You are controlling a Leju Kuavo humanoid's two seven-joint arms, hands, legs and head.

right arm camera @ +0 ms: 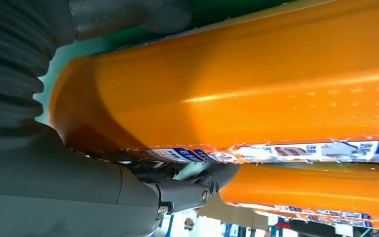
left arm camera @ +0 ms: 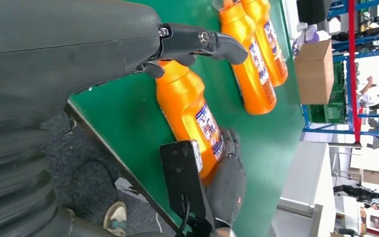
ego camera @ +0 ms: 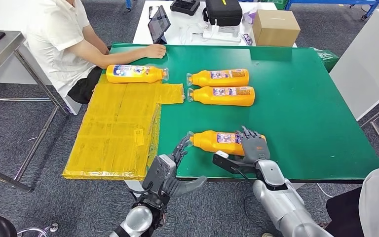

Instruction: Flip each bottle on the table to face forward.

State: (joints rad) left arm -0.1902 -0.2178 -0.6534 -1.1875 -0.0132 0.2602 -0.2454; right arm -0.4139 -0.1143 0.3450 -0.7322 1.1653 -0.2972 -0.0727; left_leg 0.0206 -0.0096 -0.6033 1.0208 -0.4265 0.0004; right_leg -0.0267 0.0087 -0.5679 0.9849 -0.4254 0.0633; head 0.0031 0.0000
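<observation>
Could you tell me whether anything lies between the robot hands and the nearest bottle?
Nothing visible does. The right robot hand already rests on the nearest bottle, and the left robot hand is at its cap end, well above the green table.

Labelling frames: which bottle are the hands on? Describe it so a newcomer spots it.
On the green table, find the near edge by the robot. The orange bottle lying there alone is it: the right hand rests on its base and the left hand is at its neck, unlike the far pair.
</observation>
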